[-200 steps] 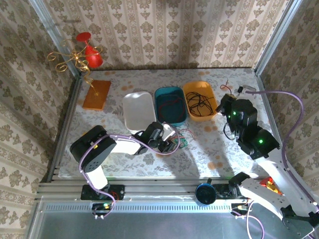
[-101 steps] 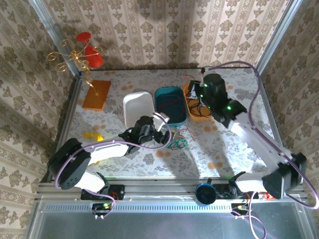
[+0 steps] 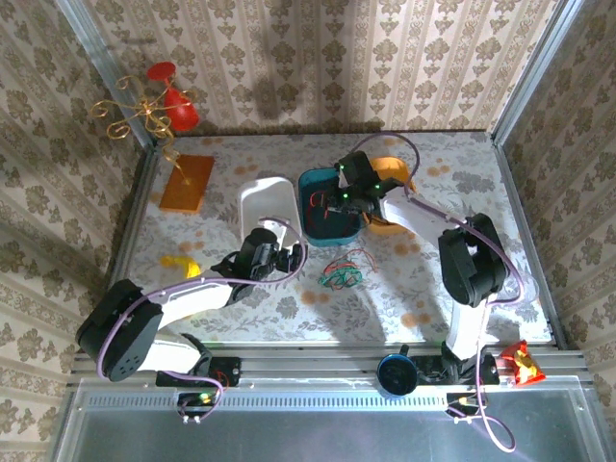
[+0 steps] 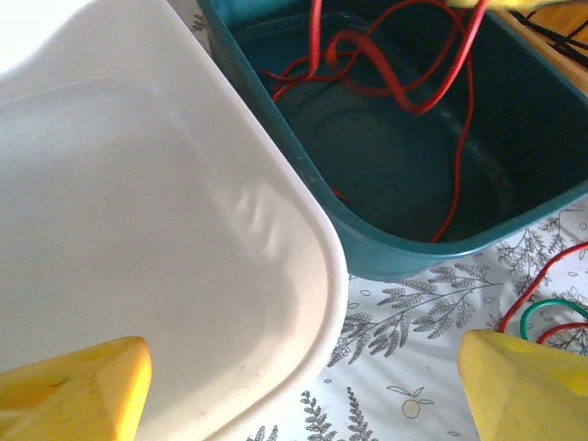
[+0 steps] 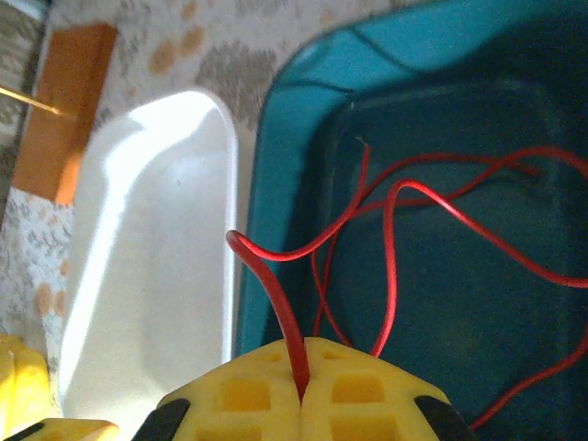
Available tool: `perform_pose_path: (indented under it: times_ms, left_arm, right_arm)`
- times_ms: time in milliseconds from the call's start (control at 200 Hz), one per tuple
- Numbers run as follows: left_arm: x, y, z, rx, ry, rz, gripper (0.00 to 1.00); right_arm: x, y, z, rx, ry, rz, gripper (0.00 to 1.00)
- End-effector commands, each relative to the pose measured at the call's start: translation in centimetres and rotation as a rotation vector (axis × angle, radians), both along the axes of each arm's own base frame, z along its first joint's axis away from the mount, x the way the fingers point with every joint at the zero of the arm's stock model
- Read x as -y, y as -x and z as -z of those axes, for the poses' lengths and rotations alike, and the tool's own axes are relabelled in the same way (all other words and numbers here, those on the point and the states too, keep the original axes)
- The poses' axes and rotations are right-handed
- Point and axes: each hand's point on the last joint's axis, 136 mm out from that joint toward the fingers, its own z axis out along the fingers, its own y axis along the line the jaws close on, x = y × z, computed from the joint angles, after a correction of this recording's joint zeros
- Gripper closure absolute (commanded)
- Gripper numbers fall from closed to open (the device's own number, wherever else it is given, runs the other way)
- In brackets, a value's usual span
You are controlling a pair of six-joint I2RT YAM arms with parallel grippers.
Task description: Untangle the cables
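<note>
A small tangle of red and green cables [image 3: 341,271] lies on the patterned table, in front of the teal tray [image 3: 310,223]. Its edge [image 4: 549,317] shows at the lower right of the left wrist view. My right gripper [image 3: 340,199] hangs over the teal tray [image 5: 296,129], shut on a red cable [image 5: 274,299] that loops up from the pads and trails down into the tray. More of that red cable [image 4: 393,84] is seen from the left wrist. My left gripper [image 4: 303,397] is open and empty, low over the near right corner of the white tray [image 4: 138,230].
An orange tray [image 3: 397,175] with a black cable sits right of the teal one, partly behind the right arm. An orange block [image 3: 186,183] and a red-and-gold ornament [image 3: 159,104] stand at the back left. A yellow item [image 3: 179,262] lies left of the left arm.
The right arm has swung left from the orange tray to above the teal tray, carrying the red cable. The left gripper has opened and drawn back from the tangle toward the white tray.
</note>
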Motion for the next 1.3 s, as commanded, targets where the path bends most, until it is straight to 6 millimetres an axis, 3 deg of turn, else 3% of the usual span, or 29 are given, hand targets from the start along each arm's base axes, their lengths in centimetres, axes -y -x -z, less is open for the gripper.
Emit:
perform_pose_path:
  times_ms: [0,65,110,235,520,845,1030,1250,1290]
  left_arm:
    - [0.5,0.2,0.0,0.006,-0.027,0.025,0.13]
    - [0.5,0.1,0.0,0.005,-0.023,0.016,0.13]
    - [0.5,0.1,0.0,0.006,-0.017,0.014,0.13]
    - [1.1,0.2,0.0,0.005,-0.007,0.033,0.13]
    - [1.6,0.3,0.2,0.004,-0.017,0.051,0.13]
    - [3.4,1.1,0.0,0.013,-0.018,0.151,0.14]
    - [6.4,2.9,-0.4,0.027,-0.017,0.331,0.14]
    - [9.7,5.1,0.2,-0.013,-0.026,0.527,0.16]
    - [10.2,5.3,0.3,-0.022,-0.033,0.552,0.16]
  right_arm:
    - [-1.8,0.8,-0.7,-0.063,-0.081,-0.069,0.90]
    - [-1.8,1.1,-0.3,-0.088,-0.063,-0.077,0.84]
    - [-1.5,1.3,-0.3,-0.089,-0.047,-0.076,0.74]
    - [0.6,1.2,-1.1,-0.049,0.044,-0.015,0.58]
    - [6.4,1.0,-4.4,0.069,0.218,0.177,0.51]
    - [11.1,1.5,-5.2,0.063,0.198,0.326,0.52]
    - [11.0,5.0,-3.8,0.024,0.151,0.266,0.53]
    - [10.9,11.5,0.6,-0.090,0.173,0.103,0.53]
    - [10.8,12.4,0.2,-0.081,0.149,0.077,0.53]
